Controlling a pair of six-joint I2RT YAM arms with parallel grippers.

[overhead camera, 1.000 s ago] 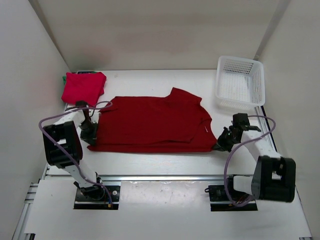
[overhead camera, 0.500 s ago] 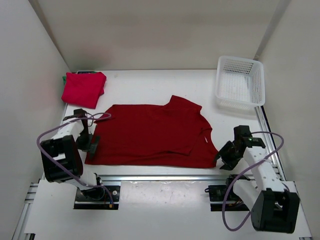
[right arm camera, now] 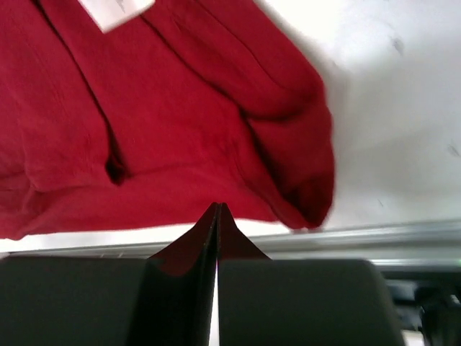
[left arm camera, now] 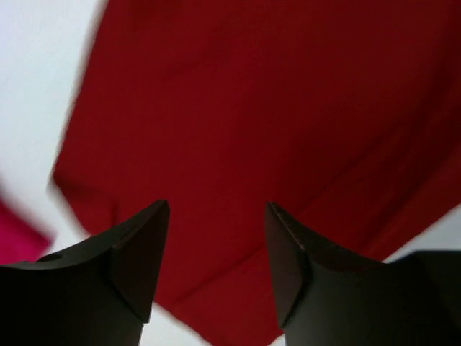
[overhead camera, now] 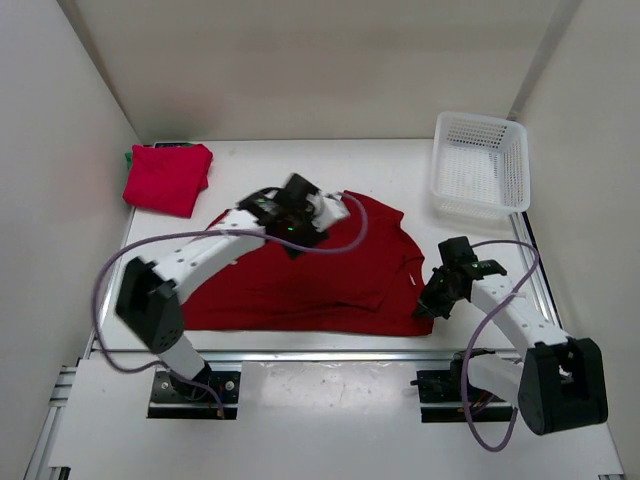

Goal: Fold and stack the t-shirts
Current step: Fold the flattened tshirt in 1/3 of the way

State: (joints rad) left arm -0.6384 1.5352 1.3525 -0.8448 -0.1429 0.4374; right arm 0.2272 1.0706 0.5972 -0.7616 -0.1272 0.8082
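The overhead view alone gave the whole layout: a dark red t-shirt [overhead camera: 300,285] spread flat at the centre of the white surface [overhead camera: 260,160], a folded red t-shirt [overhead camera: 167,177] at 10 o'clock lying on a sliver of green t-shirt [overhead camera: 129,158], and the white mesh basket [overhead camera: 480,165] at 2 o'clock. Only the wrist views settled the grips. The left fingers [left arm camera: 137,252] stood well apart over the spread shirt's cloth, nothing between them. The right fingers [right arm camera: 184,285] were pressed together at that shirt's 4 o'clock corner, tips over the hem, no cloth visibly pinched; a white label [right arm camera: 115,11] showed on the cloth beyond. The near hem ran just beside the metal rail [overhead camera: 320,352] at 6 o'clock, and bare surface separated shirt and basket.
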